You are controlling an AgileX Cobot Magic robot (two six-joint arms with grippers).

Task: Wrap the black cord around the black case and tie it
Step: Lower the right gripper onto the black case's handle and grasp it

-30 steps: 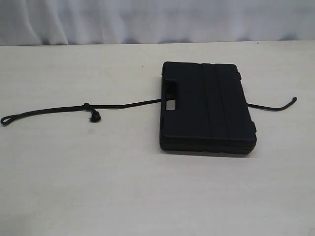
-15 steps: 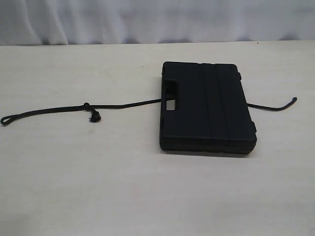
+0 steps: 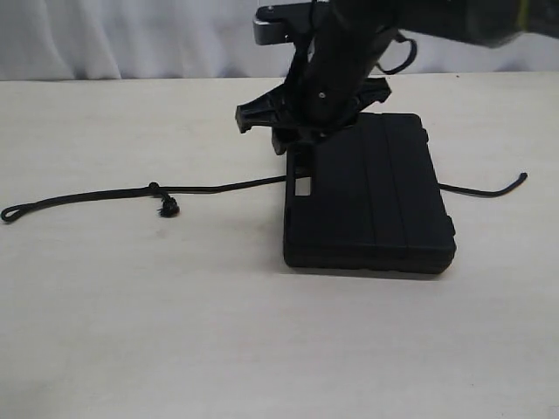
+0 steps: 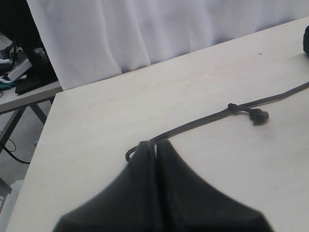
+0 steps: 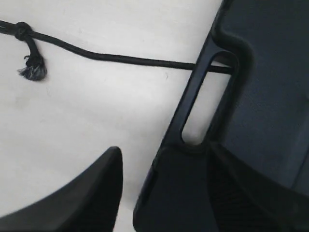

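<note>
Cord first: the black cord lies flat across the table. It runs from a looped end at the far left of the exterior view, past a small knot with a frayed tail, and into the handle slot of the black case. It comes out again from under the case's right side and ends at middle right. The case sits flat, right of centre.

From where I stand the cord looks thin, limp and nearly weightless. It should sag wherever it isn't held, and it may slip on the matte plastic. I'd take it close to either end, and the knot could serve as a stop against the fingers. The case looks rigid and flat with hard edges, so it won't yield to a pinch, though it may skate on the smooth tabletop if the cord is tugged. The handle bar seems the surest hold.

The right gripper hangs over that handle end with its jaws spread wide, one finger over bare table and the other over the lid, clamping nothing. The left gripper is pressed closed on nothing I can see, and the looped end lies just beyond its tips
</note>
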